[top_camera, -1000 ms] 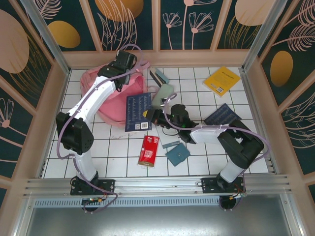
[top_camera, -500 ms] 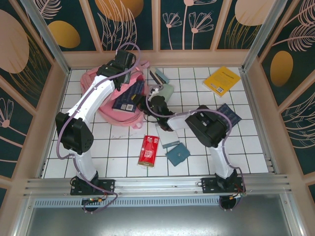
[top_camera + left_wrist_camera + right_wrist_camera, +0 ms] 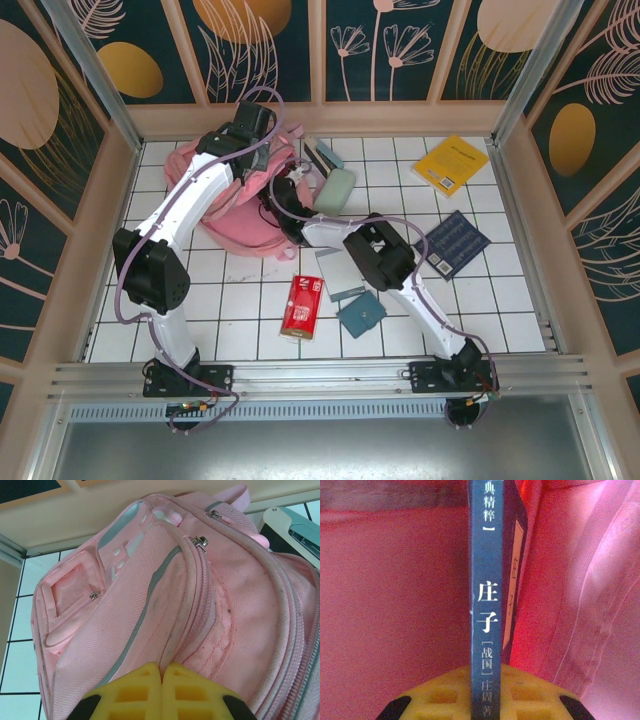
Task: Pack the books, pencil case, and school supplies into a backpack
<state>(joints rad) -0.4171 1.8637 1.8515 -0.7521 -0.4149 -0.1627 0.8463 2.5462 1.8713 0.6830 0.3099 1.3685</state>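
Note:
The pink backpack [image 3: 232,215] lies at the back left. My left gripper [image 3: 161,666] is shut on a fold of backpack [image 3: 165,595] fabric beside a zipper. Pink lining surrounds my right gripper [image 3: 487,672], which is inside the bag's mouth and shut on a navy book [image 3: 485,580] held spine-up. A second navy book [image 3: 452,243] and the yellow book [image 3: 452,163] lie at the right. The mint pencil case [image 3: 335,190] and the stapler [image 3: 323,155] sit just right of the bag. The red packet [image 3: 301,305], silver pad [image 3: 340,275] and teal square [image 3: 361,314] lie in front.
My right arm's elbow [image 3: 375,255] hangs over the tiles between the silver pad and the second navy book. Wooden walls close the table at the back and both sides. The stapler [image 3: 295,525] lies close to the backpack's upper corner.
My right arm has swung the navy book from the tiles beside the backpack up and left into its opening. The left gripper has kept its hold on the bag.

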